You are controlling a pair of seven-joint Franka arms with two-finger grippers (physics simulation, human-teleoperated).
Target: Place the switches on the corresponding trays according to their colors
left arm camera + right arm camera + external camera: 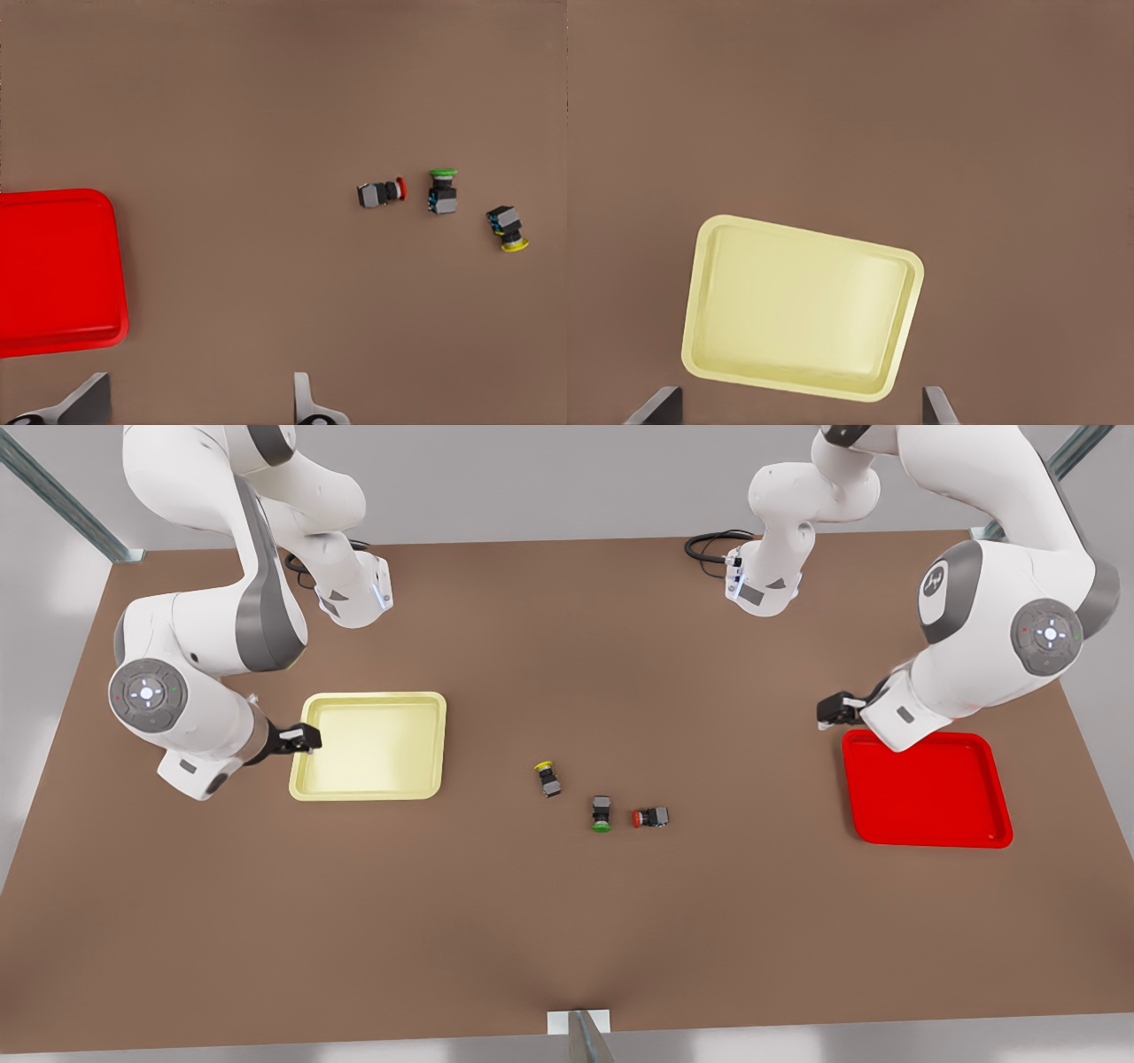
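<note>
On the brown surface (567,921), three small switches lie in a loose row at mid-scene: the yellow-capped switch (548,777), a green-capped switch (601,813) and the red-capped switch (650,817), the last two just beside each other. Left claw (837,708) hovers by the red tray's (930,790) corner at the front view's right, fingers (303,398) spread wide and empty. Right claw (301,738) hangs at the pale yellow tray's (372,746) edge, likewise wide apart and empty.
</note>
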